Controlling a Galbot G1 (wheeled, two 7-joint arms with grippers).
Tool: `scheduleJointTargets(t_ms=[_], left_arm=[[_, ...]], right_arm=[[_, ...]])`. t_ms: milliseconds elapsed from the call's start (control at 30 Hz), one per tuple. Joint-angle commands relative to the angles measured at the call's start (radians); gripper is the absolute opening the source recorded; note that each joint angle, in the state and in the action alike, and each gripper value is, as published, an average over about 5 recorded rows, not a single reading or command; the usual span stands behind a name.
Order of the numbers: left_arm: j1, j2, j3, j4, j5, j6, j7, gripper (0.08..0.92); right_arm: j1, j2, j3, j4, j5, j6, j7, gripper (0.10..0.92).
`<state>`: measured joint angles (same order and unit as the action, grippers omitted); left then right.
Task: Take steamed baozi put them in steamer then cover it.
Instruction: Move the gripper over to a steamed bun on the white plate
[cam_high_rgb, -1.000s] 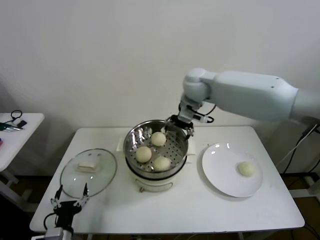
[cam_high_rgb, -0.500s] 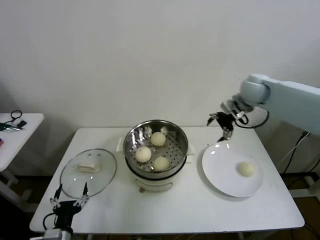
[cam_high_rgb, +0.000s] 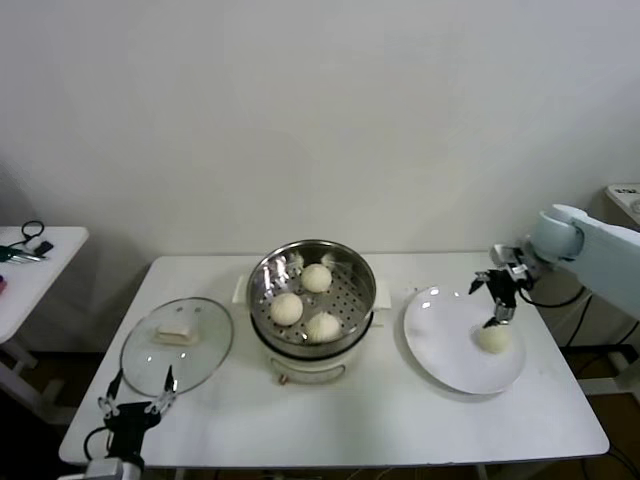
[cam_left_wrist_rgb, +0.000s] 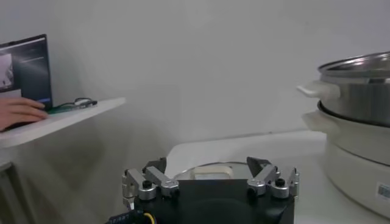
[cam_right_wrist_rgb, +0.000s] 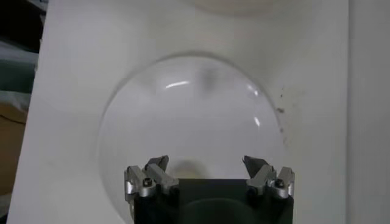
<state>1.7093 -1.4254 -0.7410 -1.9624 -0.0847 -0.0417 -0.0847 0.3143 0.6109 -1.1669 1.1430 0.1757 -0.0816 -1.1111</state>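
My right gripper, jaws spread wide and holding nothing, hangs just above the 1 baozi on the plate right of the steamer, which holds 3 baozi; the cover lies left of the steamer, my left gripper spread beside it.

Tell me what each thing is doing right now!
steamer: uncovered, three buns inside.
cover: lying on the table beside the steamer.
last baozi: alone on the plate.
right pincer: open, above that baozi.
left pincer: open, parked near the cover.
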Motion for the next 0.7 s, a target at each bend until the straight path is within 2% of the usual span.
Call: scheduleJointTargets(t_ms=[33,467,700], left_arm=[[0.003,0.002,-0.006,0.003,-0.003,0.002,-0.001,0.823],[0.009,0.001,-0.006,-0.001,-0.037,0.015,-0.003,0.823],[0.008,-0.003,-0.002,0.005,-0.032,0.017,-0.004,0.823]], right_arm=[[-0.176,0.01,0.139,-0.136,-0.126,-0.004,-0.013,0.823],[-0.259,0.13,0.213,-0.28,-0.236,0.031,-0.002,0.823],[-0.265,0.163,0.216,-0.307,-0.257,0.043,-0.001,0.823]])
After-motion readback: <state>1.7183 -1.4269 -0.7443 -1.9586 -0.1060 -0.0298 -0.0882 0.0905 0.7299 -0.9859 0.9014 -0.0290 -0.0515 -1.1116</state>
